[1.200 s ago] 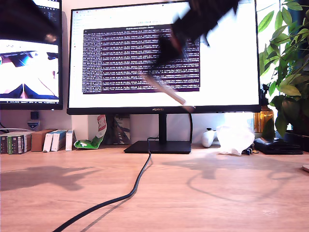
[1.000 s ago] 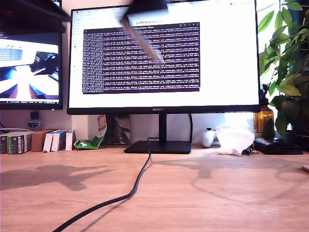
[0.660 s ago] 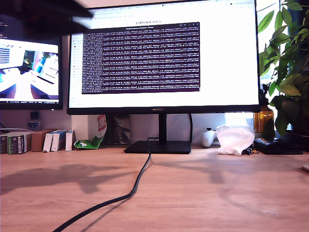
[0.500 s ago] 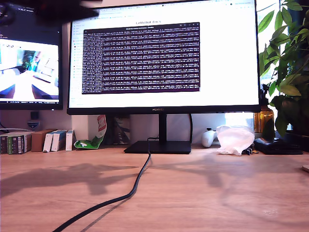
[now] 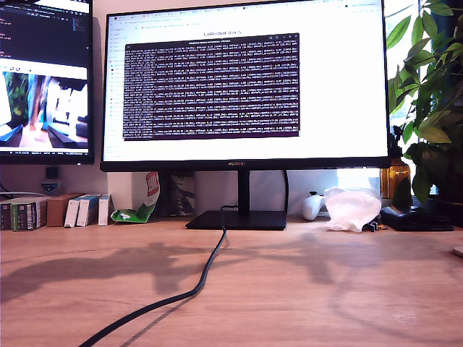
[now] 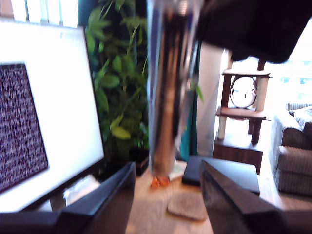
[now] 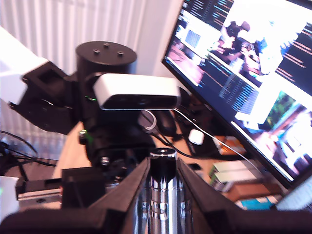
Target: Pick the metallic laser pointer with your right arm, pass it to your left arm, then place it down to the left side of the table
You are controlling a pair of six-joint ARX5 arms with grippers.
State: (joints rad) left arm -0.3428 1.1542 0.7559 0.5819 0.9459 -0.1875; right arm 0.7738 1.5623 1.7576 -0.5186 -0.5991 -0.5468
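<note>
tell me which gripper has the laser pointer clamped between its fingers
My second gripper: the metallic laser pointer sits squeezed between its fingers. My first gripper is open, and the pointer only hangs ahead of it, apart from both fingers.

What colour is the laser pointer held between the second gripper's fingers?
Shiny silver metal with grooved rings, the laser pointer shows best in the second wrist view.

"LeRobot docs" heading on the main monitor (image 5: pixel 244 83) (terminal lines below too small), "HUAWEI" on its bezel

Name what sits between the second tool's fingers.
The metallic laser pointer, gripped by my second tool, as the second wrist view shows.
</note>
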